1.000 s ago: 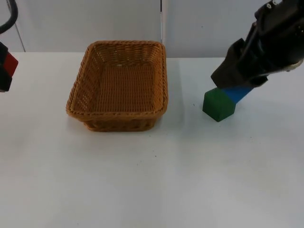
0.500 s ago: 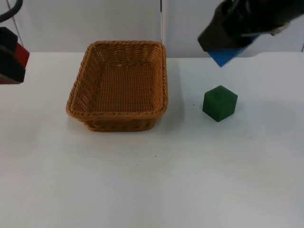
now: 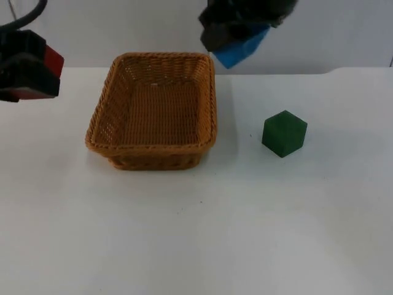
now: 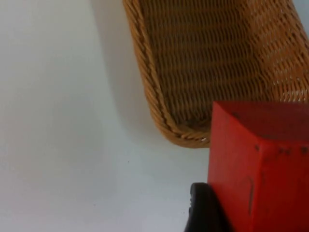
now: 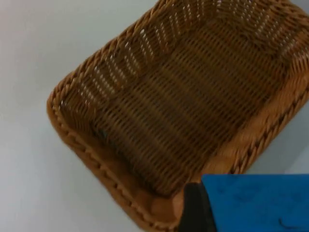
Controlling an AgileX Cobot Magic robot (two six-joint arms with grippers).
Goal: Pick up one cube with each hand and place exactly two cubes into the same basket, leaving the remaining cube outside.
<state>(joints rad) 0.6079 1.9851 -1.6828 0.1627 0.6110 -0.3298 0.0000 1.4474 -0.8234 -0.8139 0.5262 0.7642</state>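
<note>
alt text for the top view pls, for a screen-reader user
Two grippers carry cubes toward an empty wicker basket on a white table: the right gripper holds a blue cube above its far right corner, the left gripper a red cube. A green cube sits right of it.

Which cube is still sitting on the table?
The green cube. It sits alone beside the basket, while the left claw holds the red cube and the right claw the blue cube.
</note>
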